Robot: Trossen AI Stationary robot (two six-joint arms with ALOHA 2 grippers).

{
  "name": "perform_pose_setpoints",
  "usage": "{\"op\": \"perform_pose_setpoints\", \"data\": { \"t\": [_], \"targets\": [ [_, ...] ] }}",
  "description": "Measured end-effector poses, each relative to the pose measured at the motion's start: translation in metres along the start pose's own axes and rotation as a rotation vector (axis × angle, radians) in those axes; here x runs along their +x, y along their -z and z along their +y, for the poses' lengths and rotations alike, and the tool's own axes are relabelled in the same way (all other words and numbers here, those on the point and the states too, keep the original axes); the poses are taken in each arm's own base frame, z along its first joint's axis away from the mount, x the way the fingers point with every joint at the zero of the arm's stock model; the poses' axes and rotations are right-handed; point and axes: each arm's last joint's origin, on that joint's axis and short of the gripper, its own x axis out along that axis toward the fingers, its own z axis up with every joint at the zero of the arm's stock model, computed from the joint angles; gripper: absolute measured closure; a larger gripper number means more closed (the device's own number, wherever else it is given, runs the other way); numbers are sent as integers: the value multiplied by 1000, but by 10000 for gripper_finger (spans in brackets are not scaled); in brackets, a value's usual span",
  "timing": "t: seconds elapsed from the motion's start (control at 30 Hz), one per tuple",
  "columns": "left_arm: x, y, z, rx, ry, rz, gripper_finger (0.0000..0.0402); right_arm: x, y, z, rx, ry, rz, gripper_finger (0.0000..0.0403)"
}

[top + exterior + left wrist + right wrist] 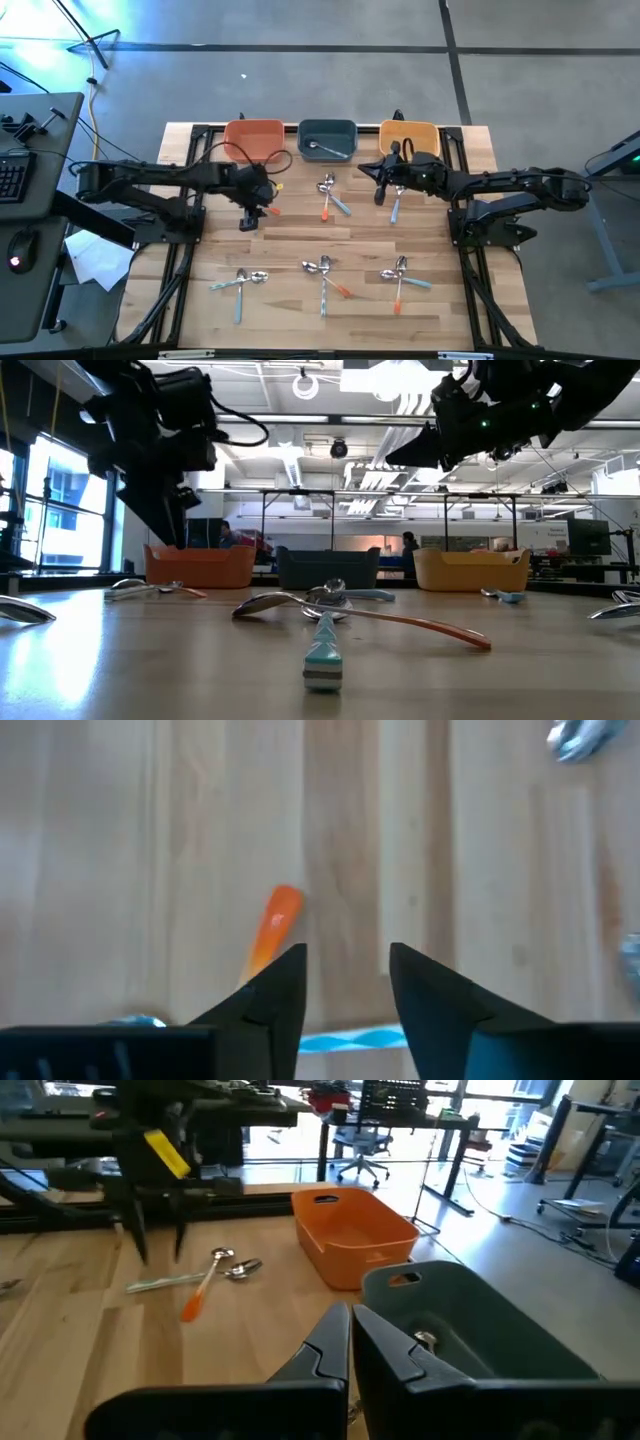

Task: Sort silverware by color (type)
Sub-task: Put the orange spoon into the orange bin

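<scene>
Silverware lies in small groups on the wooden table: one group in the middle, one near the yellow bowl, and three along the near side. A spoon rests inside the teal bowl. My left gripper points down over the table in front of the orange bowl and is open, with nothing between its fingers. An orange handle lies on the wood beside one finger. My right gripper is shut and hovers near the yellow bowl.
The three bowls stand in a row at the table's far edge. A black frame runs along both sides of the table. Bare wood lies between the middle and near groups of silverware.
</scene>
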Motion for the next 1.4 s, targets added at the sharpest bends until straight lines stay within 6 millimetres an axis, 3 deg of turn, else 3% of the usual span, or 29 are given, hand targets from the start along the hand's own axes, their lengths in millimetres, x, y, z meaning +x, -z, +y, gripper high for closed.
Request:
{"op": "perform_pose_setpoints", "data": {
  "t": [0.27, 0.53, 0.77, 1.1, 1.4],
  "targets": [
    [25, -13, 18, 96, -91, 146, 211, 0, 0, 0, -73, -10, 0, 403],
    [50, -12, 25, 230, -98, 375, 220, 0, 0, 0, -124, -10, 0, 403],
    [61, -10, 26, 232, -97, 434, 260, 0, -1, 0, -131, -8, -11, 403],
    [56, -13, 23, 269, -107, 433, 387, 0, 0, 0, -105, -19, -2, 403],
    [36, -42, 26, 335, -187, 442, 396, 0, 0, 0, -107, -21, -1, 403]
  ]
}}
